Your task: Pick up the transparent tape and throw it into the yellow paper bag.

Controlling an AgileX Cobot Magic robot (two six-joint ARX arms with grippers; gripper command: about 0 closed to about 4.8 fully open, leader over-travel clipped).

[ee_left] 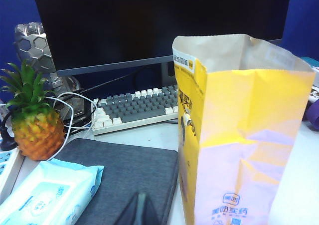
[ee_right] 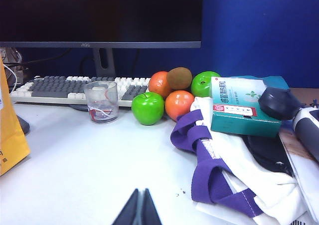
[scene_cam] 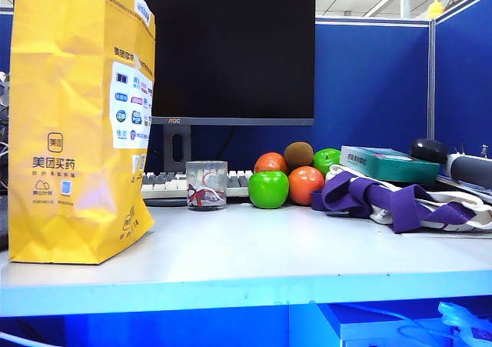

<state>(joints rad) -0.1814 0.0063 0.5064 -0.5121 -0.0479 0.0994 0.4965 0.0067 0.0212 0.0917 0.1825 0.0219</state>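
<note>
The transparent tape shows in none of the views. The yellow paper bag (scene_cam: 77, 131) stands upright at the table's left, its mouth open in the left wrist view (ee_left: 249, 130); its edge also shows in the right wrist view (ee_right: 10, 135). My left gripper (ee_left: 141, 204) is shut and empty, above a grey pad beside the bag. My right gripper (ee_right: 141, 201) is shut and empty over bare white table. Neither gripper appears in the exterior view.
A clear glass cup (scene_cam: 206, 184) with red markings stands by the keyboard (scene_cam: 165, 185) under the monitor (scene_cam: 231, 47). Fruit (scene_cam: 268, 189), a purple-white cloth (scene_cam: 400, 201) and a teal box (scene_cam: 388, 164) lie right. A pineapple (ee_left: 37, 130), wipes pack (ee_left: 47, 195) and grey pad (ee_left: 124, 170) lie beside the bag.
</note>
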